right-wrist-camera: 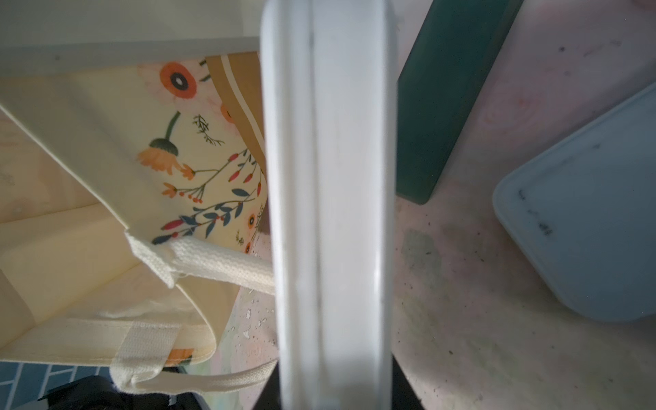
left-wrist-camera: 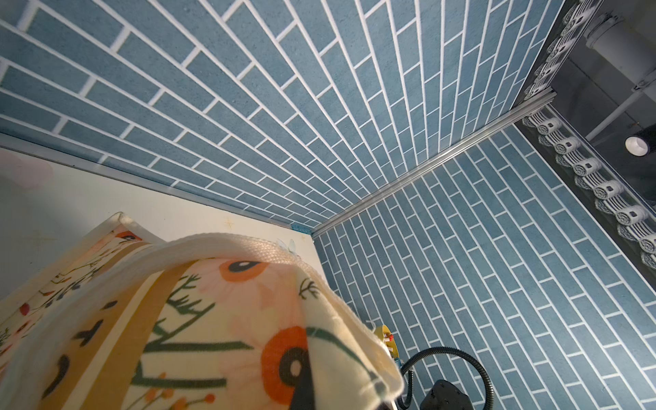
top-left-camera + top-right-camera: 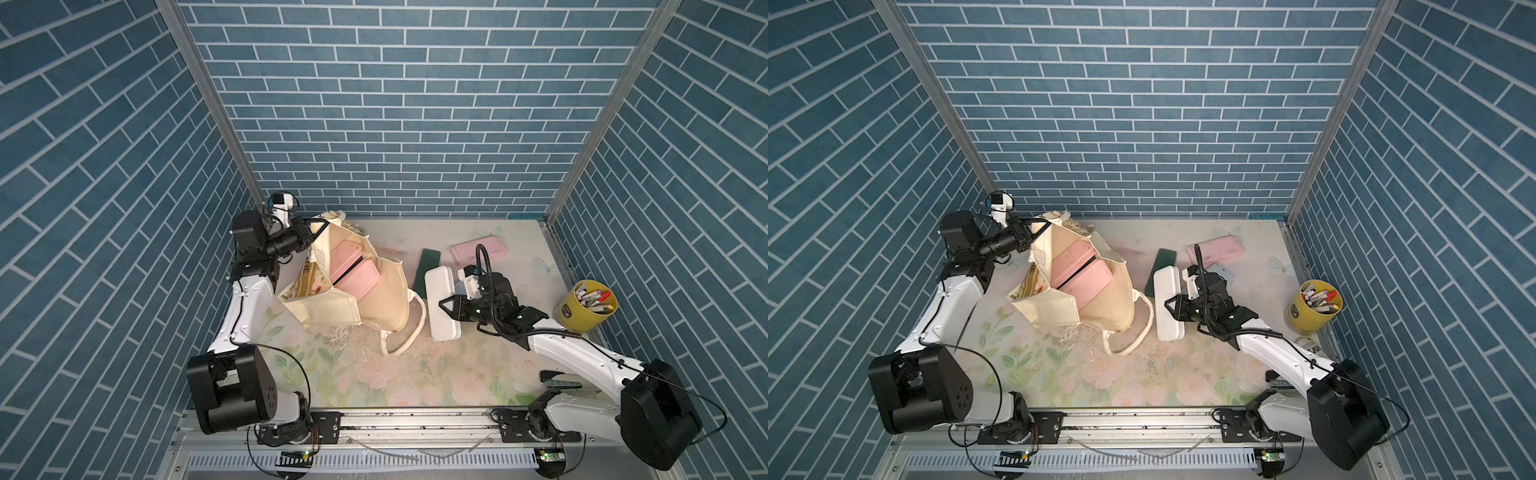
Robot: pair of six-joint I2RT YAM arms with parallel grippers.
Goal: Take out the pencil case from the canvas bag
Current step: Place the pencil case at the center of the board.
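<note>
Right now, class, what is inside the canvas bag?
Inside the canvas bag, two pink slabs lie side by side, a dark line between them. Anything beneath them is covered by them and the fabric.

A yellow cup (image 3: pixel 579 318) stuffed with markers (image 3: pixel 593 297) stands at the right edge in both top views, well apart from a dark green slab (image 3: pixel 428 266) and a pink case (image 3: pixel 478 251), both lying right of centre on the flowered tabletop (image 3: pixel 374 374). Blue brick walls (image 3: pixel 395 104) fill the upper frame.
</note>
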